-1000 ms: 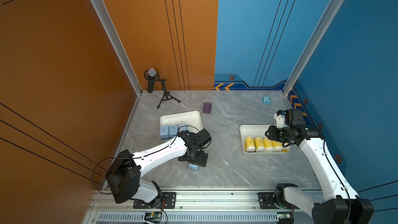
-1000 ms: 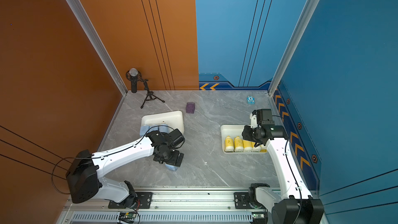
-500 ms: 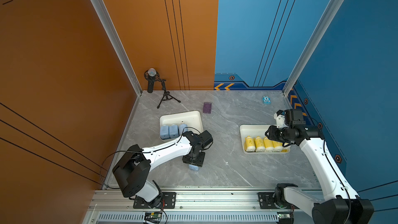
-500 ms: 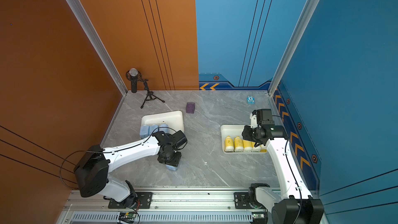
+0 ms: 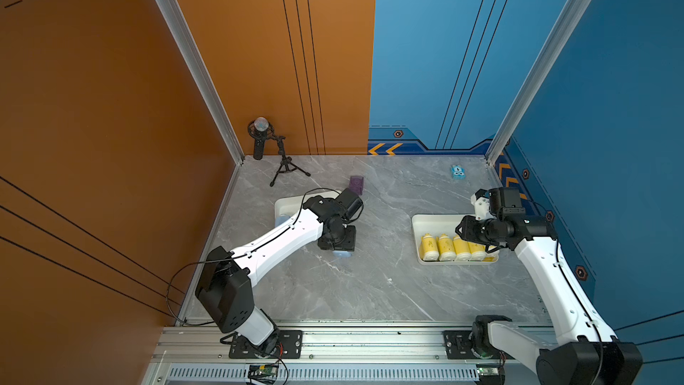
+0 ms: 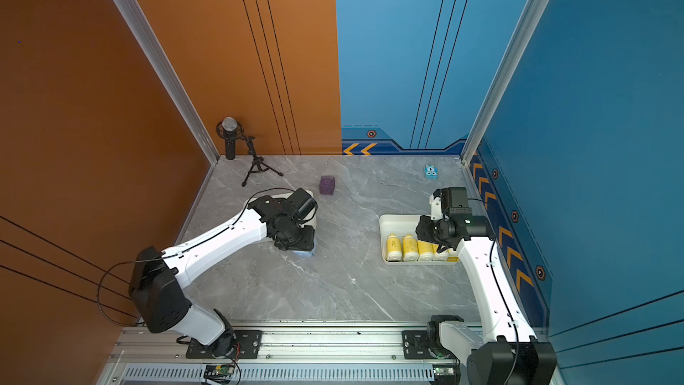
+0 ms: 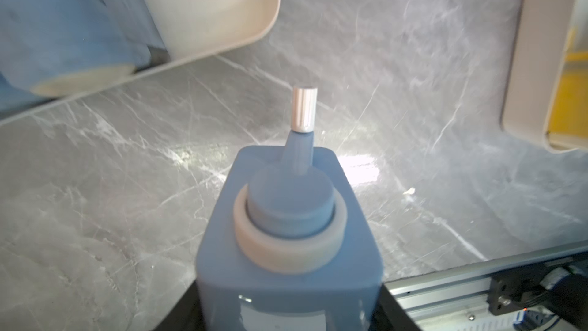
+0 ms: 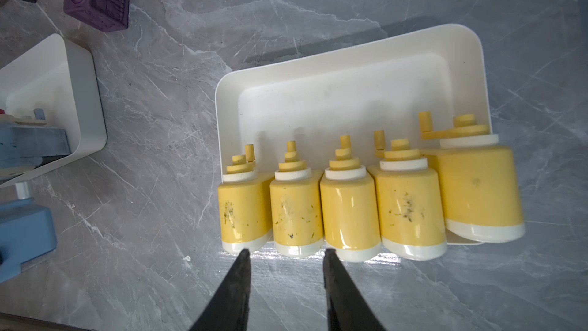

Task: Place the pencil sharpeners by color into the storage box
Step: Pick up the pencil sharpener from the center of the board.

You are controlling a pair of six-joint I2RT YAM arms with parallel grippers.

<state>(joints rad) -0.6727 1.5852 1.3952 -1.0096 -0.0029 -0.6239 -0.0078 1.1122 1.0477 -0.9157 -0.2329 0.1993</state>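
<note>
Blue sharpener: one blue sharpener (image 7: 289,249) is pinched in the left gripper (image 5: 337,243), over the table (image 5: 370,283) just beside the near edge of the left tray (image 5: 288,200).
Its axis: the long axis lies across the gripper. The crank end, with a silver-tipped handle, points toward the wrist camera.
Yellow sharpeners: five yellow sharpeners (image 8: 350,205) lie side by side in the right tray (image 8: 350,55). Their axes are parallel, with crank ends toward the far wall and white bases toward the rail.
Right gripper: the right gripper (image 8: 286,253) is spread and empty, its tips near those white bases in the wrist view.
Hidden: in both top views the left arm covers most of the left tray and of the blue sharpener. That sharpener is held clear of the table. The white bases hide the right tray's near rim.
Blue count: one held and at least one more in the left tray; the rest cannot be counted.
Other things: one purple block (image 5: 356,183), one small blue box (image 5: 458,172), one microphone (image 5: 260,138).
</note>
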